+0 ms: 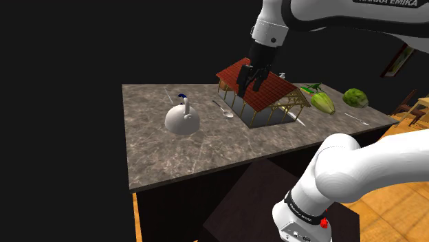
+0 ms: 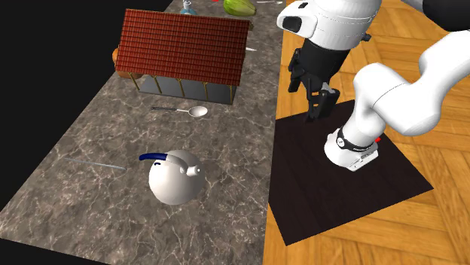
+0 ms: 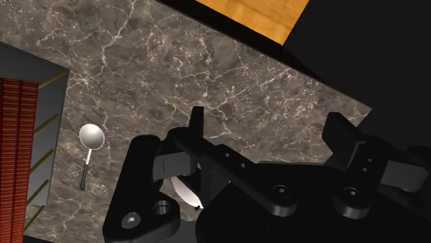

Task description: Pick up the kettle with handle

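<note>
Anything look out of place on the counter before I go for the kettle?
Yes: a red-roofed, open-sided miniature house stands on the counter, odd among kitchen things. The kettle sits upright, with a spoon lying between them. Nothing looks spilled or damaged.

Veined stone counter [image 1: 179,159], wooden floor [image 2: 444,235]
</note>
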Controlling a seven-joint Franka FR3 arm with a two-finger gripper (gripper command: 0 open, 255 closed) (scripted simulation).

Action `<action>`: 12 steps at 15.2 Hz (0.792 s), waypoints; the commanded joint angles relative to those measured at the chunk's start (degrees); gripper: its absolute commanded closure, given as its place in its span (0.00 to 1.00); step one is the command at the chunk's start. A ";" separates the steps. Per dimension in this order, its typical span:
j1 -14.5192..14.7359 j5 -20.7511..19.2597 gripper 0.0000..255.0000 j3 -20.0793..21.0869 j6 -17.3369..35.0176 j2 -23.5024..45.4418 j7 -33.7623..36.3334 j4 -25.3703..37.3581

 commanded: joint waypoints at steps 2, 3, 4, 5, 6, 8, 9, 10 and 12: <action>-0.22 0.05 0.00 0.06 1.80 1.88 0.54 0.22; -0.45 0.10 0.00 0.12 3.57 3.80 1.07 0.52; -0.66 0.13 0.00 0.17 5.28 5.75 1.60 0.90; -0.88 0.16 0.00 0.20 6.95 7.74 2.13 1.36; -1.10 0.18 0.00 0.24 8.57 9.75 2.65 1.90; -1.53 0.20 0.00 0.28 11.63 13.85 3.69 3.22; -1.74 0.20 0.00 0.30 13.08 15.92 4.21 3.99; -1.95 0.19 0.00 0.30 14.46 18.01 4.72 4.84; -2.35 0.16 0.00 0.26 17.04 22.22 5.73 6.76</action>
